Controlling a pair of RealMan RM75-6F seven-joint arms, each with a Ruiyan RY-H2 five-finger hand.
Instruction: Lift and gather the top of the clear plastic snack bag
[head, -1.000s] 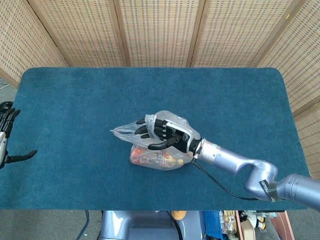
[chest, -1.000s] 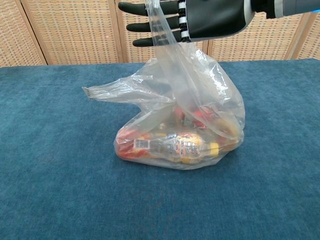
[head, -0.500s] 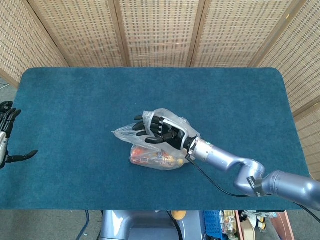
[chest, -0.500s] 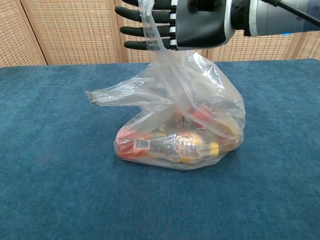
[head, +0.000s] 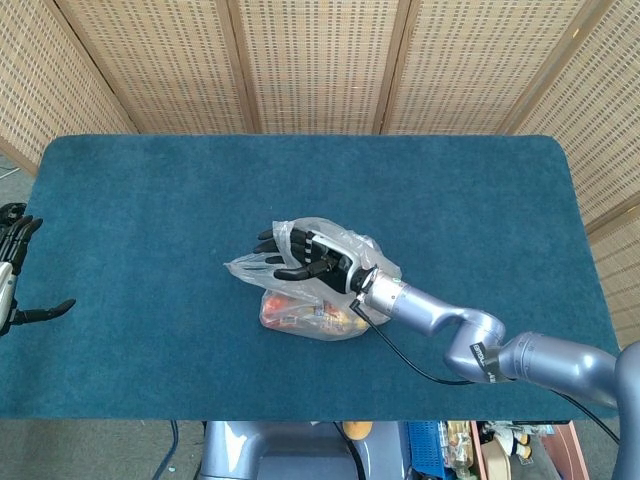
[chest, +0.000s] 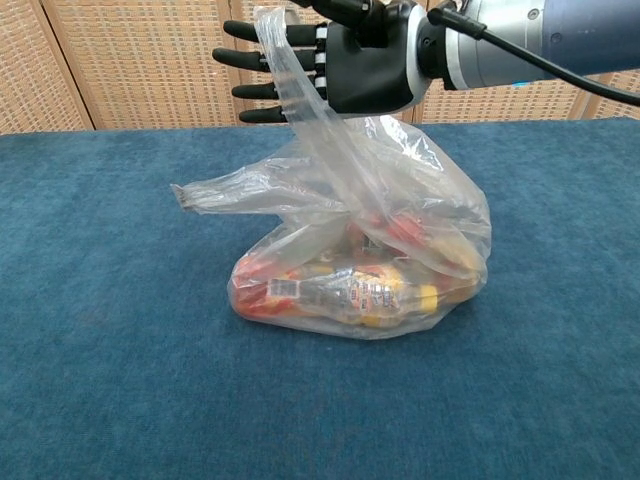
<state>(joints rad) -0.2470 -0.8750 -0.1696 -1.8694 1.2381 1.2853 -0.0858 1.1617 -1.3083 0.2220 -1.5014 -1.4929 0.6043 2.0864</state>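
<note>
We are holding a strip of the clear plastic snack bag (chest: 360, 250), draped across the right hand (chest: 340, 60) with fingers (chest: 250, 72) extended, snacks weighing it below them; the thin, slippery film probably needs bunching near its loose mouth.

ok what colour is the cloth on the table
Dark teal-blue table cloth, plain with no pattern; the head view shows it best.

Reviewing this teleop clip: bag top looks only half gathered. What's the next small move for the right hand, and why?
Probably close the right hand around the raised strip of the clear bag. The fingers look extended with film draped over them, and a loose flap sticks out sideways, ungathered. The left hand sits at the table's edge.
</note>
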